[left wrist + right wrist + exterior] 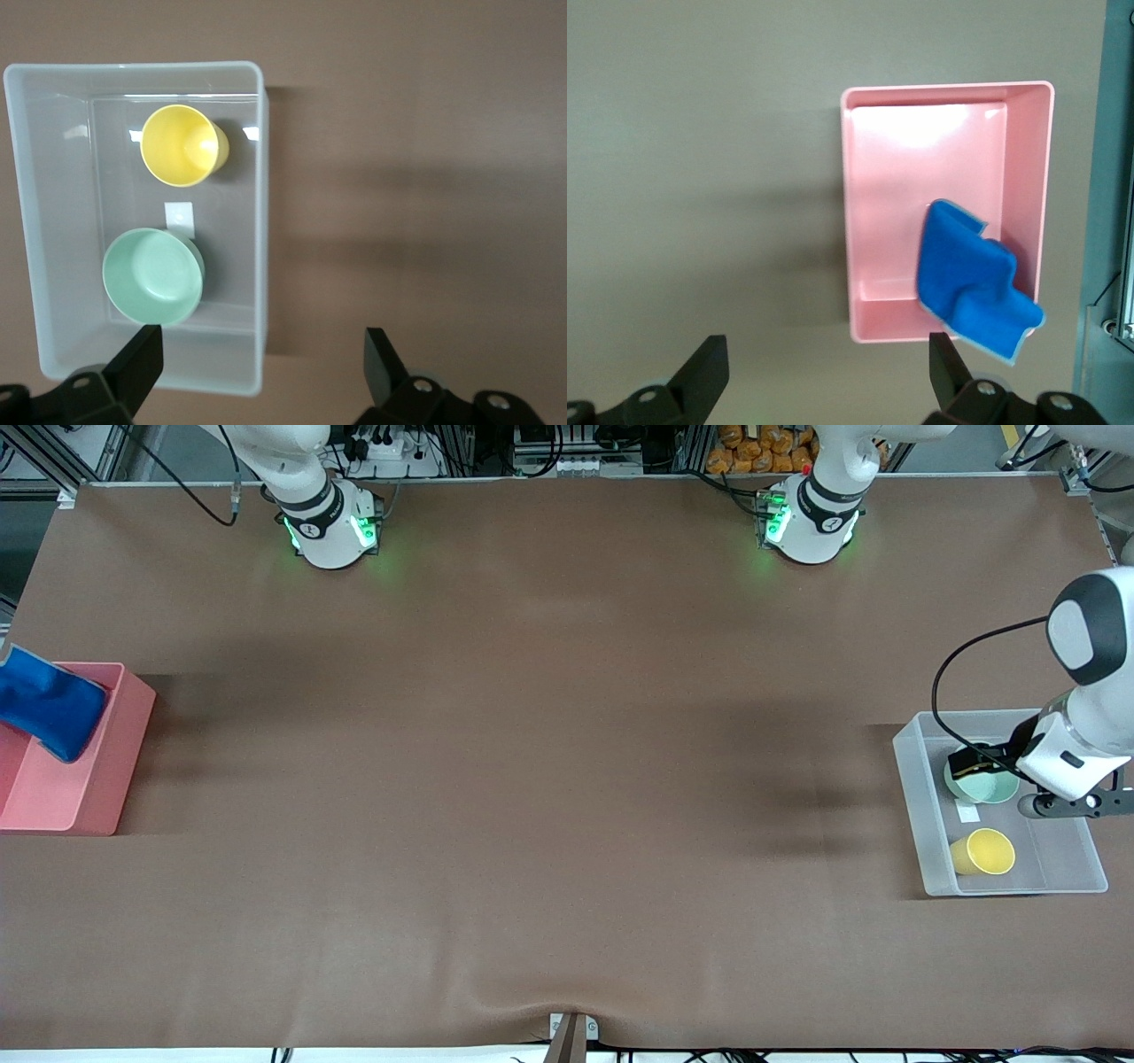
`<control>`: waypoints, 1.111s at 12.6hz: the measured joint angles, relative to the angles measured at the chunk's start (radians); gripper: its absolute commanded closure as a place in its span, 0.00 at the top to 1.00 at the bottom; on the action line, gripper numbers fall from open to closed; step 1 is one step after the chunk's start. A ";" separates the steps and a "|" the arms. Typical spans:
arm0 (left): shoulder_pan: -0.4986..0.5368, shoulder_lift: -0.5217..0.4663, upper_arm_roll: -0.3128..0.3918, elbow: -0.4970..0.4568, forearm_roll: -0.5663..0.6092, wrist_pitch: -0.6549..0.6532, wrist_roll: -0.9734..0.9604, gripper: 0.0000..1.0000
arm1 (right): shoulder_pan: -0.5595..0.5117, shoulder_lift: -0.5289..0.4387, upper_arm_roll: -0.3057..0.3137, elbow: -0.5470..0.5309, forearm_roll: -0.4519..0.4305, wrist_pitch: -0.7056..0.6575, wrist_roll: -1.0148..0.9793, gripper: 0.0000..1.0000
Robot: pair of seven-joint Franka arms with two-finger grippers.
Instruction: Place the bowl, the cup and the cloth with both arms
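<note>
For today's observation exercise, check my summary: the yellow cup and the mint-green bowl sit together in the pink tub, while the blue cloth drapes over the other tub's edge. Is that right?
Not quite. The cup and bowl sit in the clear tub, as the left wrist view shows. The cloth drapes over the pink tub's edge.

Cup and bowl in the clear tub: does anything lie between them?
Yes. A small white label lies on the tub floor between the cup and the bowl, clearest in the left wrist view.
</note>
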 measured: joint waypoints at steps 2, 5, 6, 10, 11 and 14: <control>-0.014 -0.022 -0.007 0.031 -0.001 -0.046 -0.043 1.00 | 0.051 -0.095 0.002 0.001 0.007 -0.088 0.110 1.00; 0.211 -0.085 -0.227 0.045 -0.001 -0.093 -0.045 1.00 | 0.179 -0.164 0.005 -0.012 0.016 -0.160 0.315 1.00; 0.274 -0.106 -0.292 0.045 -0.001 -0.106 -0.045 1.00 | 0.232 -0.162 0.007 -0.019 0.016 -0.160 0.378 1.00; 0.272 -0.187 -0.315 0.048 -0.001 -0.161 -0.047 1.00 | 0.258 -0.160 0.152 -0.032 0.015 -0.169 0.494 1.00; 0.267 -0.204 -0.314 0.049 -0.001 -0.168 -0.047 1.00 | 0.196 -0.165 0.233 -0.034 0.014 -0.174 0.497 1.00; 0.249 -0.220 -0.308 0.063 -0.001 -0.209 -0.052 1.00 | 0.145 -0.177 0.272 -0.041 0.013 -0.181 0.495 1.00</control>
